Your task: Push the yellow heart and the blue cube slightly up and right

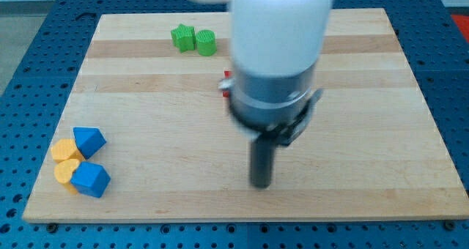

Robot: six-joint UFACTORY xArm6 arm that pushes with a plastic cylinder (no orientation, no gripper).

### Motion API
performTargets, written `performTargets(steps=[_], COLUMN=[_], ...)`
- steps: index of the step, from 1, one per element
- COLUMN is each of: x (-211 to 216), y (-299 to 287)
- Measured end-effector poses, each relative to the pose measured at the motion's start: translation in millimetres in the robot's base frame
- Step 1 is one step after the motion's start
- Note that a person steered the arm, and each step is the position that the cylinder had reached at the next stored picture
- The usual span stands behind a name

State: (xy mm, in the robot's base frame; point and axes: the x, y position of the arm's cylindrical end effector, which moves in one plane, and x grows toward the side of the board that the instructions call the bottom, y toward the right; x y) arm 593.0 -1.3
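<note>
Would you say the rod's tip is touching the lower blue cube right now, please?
Apart. The camera view shows my tip well to the view's right of the blue cube, with bare board plainly visible between them.

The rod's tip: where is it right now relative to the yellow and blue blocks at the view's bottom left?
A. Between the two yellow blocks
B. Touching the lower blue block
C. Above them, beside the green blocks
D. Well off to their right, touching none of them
D. My tip sits on bare board well to the view's right of the cluster, with open wood between it and the lower blue cube and the yellow heart.
</note>
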Motion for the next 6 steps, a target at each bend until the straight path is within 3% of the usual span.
performTargets(steps=[1, 4, 6], x=[24.6, 23.1, 0.2], y=[-63.2, -302.5, -283.2])
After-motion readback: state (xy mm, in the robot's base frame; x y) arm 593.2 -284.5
